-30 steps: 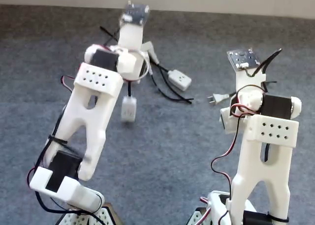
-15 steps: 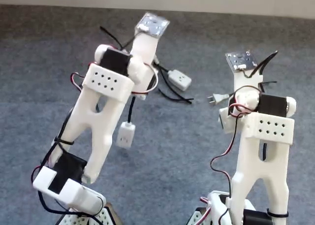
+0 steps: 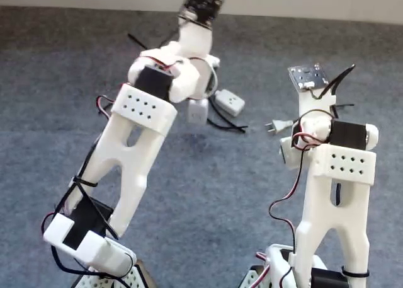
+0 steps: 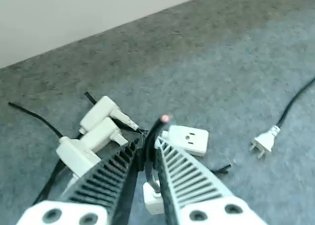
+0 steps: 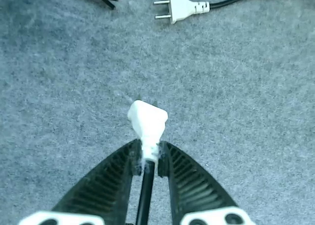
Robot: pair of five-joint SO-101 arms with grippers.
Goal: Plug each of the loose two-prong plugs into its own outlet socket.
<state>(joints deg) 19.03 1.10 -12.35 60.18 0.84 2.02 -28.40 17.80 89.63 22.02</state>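
**Both claws closed on cord ends; one plug lies loose on the carpet**

Nearest, the right gripper (image 5: 148, 147) is seen in its own wrist view with its black ribbed fingers (image 5: 183, 178) closed to a narrow gap. The neck of a white two-prong plug on a black cord (image 5: 147, 120) is pinched there, with the plug body pointing away over the grey carpet (image 5: 256, 87). In the high view this grip is hidden behind the arm's wrist.

Farther out, a loose white two-prong plug with a black cord (image 5: 181, 7) lies flat on the carpet, well apart from the held plug. It is also seen in the high view (image 3: 275, 126), just beside the right arm.

Beyond, the left gripper (image 4: 149, 144) is closed almost fully on a black cord. A small white socket block (image 4: 153, 199) hangs from this cord under the fingers, and is seen from above (image 3: 198, 110) below the left wrist. A white rectangular outlet socket (image 4: 189, 139) lies on the carpet just past the fingertips.

Farthest, a cluster of white plug bodies and black cords (image 4: 93, 131) is seen in the left wrist view. Whether these are seated in anything cannot be told.
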